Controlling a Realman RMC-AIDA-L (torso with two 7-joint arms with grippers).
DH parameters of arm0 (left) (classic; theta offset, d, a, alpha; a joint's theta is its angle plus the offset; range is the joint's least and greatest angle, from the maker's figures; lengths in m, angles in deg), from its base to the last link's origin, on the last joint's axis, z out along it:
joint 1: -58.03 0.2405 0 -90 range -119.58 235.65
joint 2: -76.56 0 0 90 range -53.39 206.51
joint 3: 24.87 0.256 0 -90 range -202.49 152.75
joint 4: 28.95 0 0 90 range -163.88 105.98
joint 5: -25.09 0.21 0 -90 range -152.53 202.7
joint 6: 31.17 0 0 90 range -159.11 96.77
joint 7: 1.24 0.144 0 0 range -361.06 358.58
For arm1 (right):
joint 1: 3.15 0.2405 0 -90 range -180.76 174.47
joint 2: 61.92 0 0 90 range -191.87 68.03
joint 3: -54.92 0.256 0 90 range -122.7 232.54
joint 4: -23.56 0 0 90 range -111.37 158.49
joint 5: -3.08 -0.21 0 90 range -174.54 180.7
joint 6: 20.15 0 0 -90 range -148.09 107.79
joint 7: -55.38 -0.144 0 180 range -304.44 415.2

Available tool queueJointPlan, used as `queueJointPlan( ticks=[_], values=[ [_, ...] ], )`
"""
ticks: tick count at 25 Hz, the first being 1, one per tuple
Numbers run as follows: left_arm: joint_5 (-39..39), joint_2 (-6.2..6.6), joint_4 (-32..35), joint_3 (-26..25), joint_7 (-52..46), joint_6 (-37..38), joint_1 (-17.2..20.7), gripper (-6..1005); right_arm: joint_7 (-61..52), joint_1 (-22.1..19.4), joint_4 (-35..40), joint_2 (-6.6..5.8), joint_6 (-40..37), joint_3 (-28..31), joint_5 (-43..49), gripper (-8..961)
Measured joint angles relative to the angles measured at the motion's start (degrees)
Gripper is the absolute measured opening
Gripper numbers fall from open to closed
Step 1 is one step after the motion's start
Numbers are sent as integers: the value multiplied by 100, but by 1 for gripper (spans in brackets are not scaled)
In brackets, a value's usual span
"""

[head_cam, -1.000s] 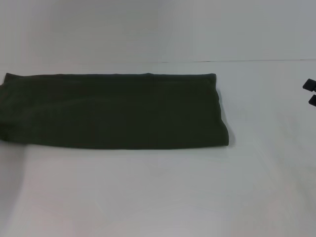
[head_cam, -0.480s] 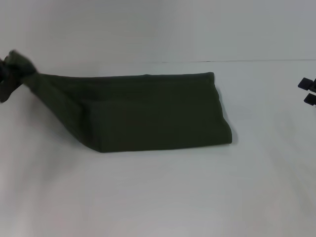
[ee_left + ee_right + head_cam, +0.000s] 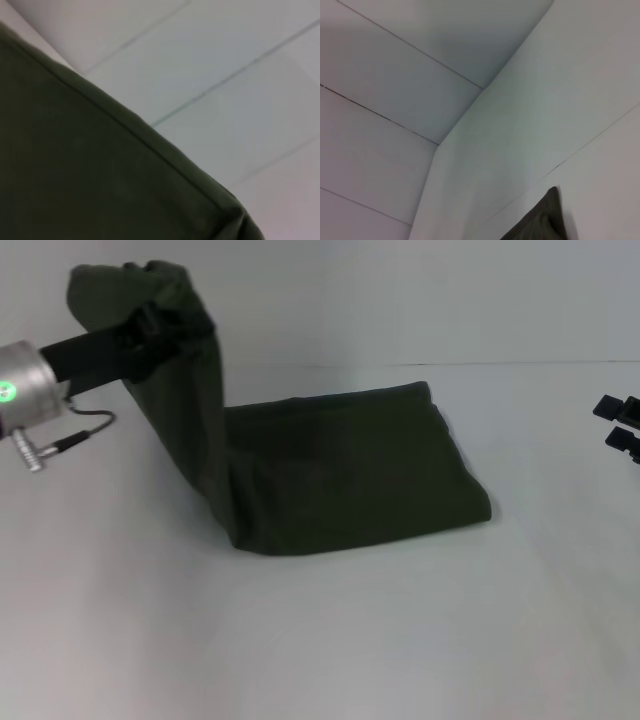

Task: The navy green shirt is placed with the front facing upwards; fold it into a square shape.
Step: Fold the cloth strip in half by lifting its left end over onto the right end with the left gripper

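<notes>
This looks like a bare robot test booth or lab cell, not a home. A plain white table (image 3: 330, 640) fills the head view from six o'clock up to a straight seam near twelve and goes on beyond it. The wrist views show pale flat panels (image 3: 395, 100) with thin joints, possibly ceiling, though that is unclear.

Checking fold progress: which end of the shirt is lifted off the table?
The end on the robot's left: the left claw holds that end of the navy green shirt raised, while the end on the robot's right lies flat on the table.
</notes>
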Motion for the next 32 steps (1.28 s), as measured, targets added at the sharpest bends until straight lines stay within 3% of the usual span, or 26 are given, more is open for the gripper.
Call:
queueJointPlan(
  ticks=[5, 7, 8, 10, 13, 14, 18, 22, 27, 32],
  values=[
    [-34, -274, 129, 517, 178, -263, -163, 6, 0, -8, 0, 17, 7, -18, 0, 737],
    [-153, -319, 49, 1075, 325, -575, -228, 6, 0, -9, 0, 21, 13, -34, 0, 736],
    [-153, -319, 49, 1075, 325, -575, -228, 6, 0, -10, 0, 21, 17, -41, 0, 736],
    [-400, -323, -55, 1883, 397, -1100, -268, 6, 0, -7, 0, 24, 19, -51, 0, 736],
    [-486, -325, -75, 2157, 421, -1293, -284, 7, 0, 5, 0, 31, 21, -69, 0, 735],
    [-695, -325, -102, 2701, 482, -1674, -338, 7, 0, 7, 0, 31, 21, -74, 0, 735],
    [-915, -334, -188, 3292, 535, -2148, -460, 7, 0, 7, 0, 37, 21, -84, 0, 735],
    [-1173, -340, -260, 3602, 588, -2393, -552, 7, 0, 6, -3, 40, 28, -108, 0, 734],
    [-1804, -329, -149, 3590, 820, -2420, -469, 7, -1, 3, -12, 39, 37, -124, 0, 733],
    [-1861, -326, -272, 3851, 846, -2812, -555, 7, 2, 6, -54, 38, 58, -124, 0, 732]
  ],
)
